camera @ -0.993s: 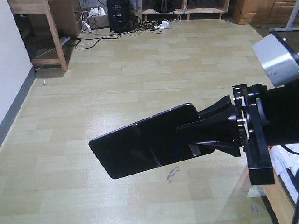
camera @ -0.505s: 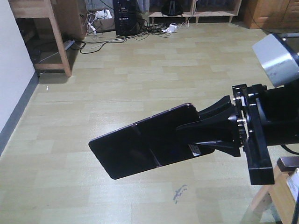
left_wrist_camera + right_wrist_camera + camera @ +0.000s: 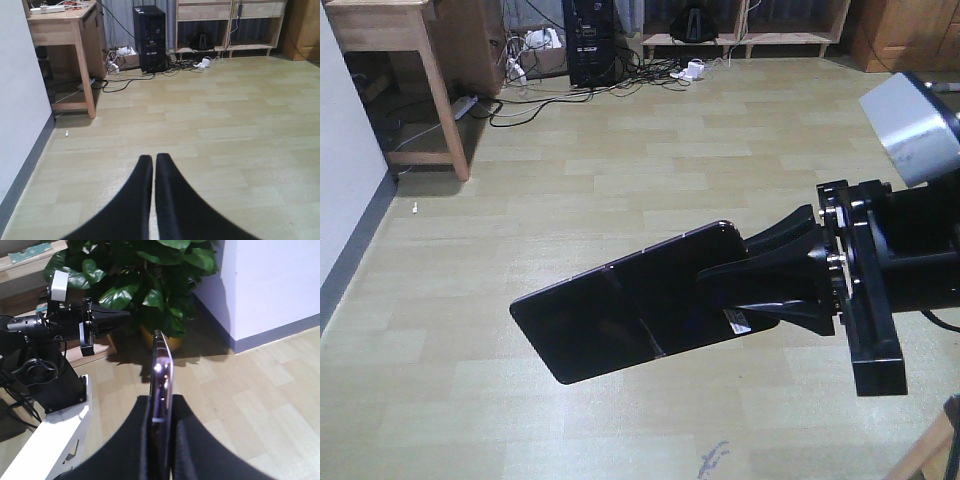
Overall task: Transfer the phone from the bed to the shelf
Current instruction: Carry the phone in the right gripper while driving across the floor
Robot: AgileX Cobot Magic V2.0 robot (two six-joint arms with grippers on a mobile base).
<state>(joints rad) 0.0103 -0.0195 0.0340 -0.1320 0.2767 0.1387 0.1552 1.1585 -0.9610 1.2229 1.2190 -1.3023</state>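
Observation:
The phone, a glossy black slab with a seam and a small white sticker, hangs tilted up on its edge above the wood floor. My right gripper is shut on its right end. In the right wrist view the phone shows edge-on, pinched between the black fingers of the right gripper. My left gripper is shut with nothing in it and points over bare floor; the left gripper also shows in the right wrist view. Low pale-wood shelving stands along the far wall. The bed is out of view.
A wooden desk stands at the far left against a white wall. A black computer tower and loose cables lie by the far wall. A large potted plant stands behind the left arm, next to a white wall.
The floor and furniture have slid downward in the front view, and the wooden piece at the lower right has almost left it. The phone sits unchanged in the right gripper.

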